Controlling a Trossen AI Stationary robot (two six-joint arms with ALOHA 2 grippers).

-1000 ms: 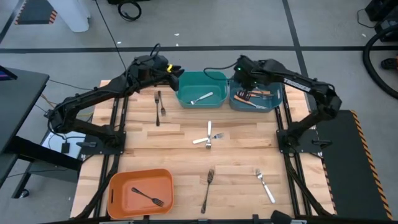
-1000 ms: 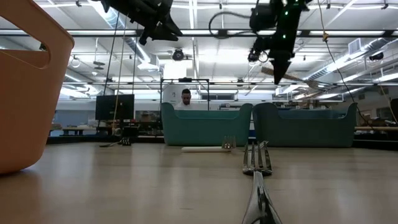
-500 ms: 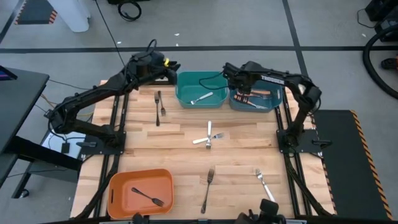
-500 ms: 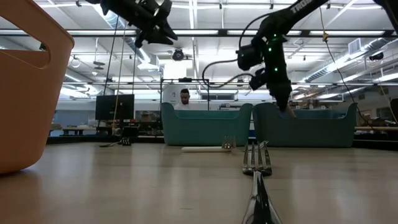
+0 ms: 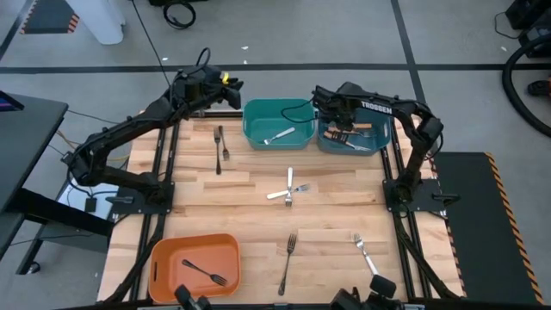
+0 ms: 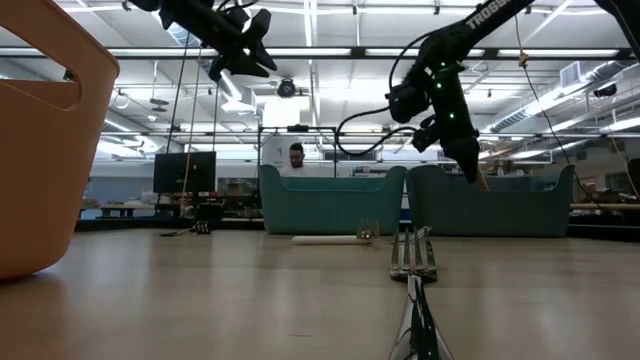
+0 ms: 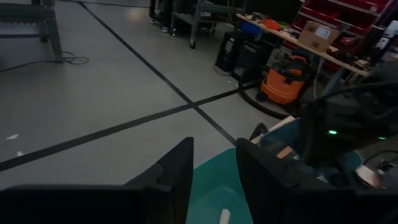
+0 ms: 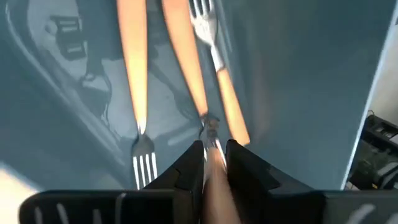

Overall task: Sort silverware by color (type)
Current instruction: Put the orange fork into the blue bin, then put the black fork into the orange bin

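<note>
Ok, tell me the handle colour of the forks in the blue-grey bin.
Orange, seen best in the right wrist view: orange-handled forks in the blue-grey bin.

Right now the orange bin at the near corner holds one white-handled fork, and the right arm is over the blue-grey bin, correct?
Nearly. The fork in the orange bin is all dark, not white-handled, as the high view shows. The right gripper is indeed over the blue-grey bin.

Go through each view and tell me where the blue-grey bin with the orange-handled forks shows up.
High view: the blue-grey bin sits at the table's far edge, right of centre, the right gripper over it.
Low view: it stands in the background at right.
Left wrist view: not clearly visible.
Right wrist view: its inside fills the picture, orange-handled forks in it.
Shared landmark: the teal bin beside it.
</note>
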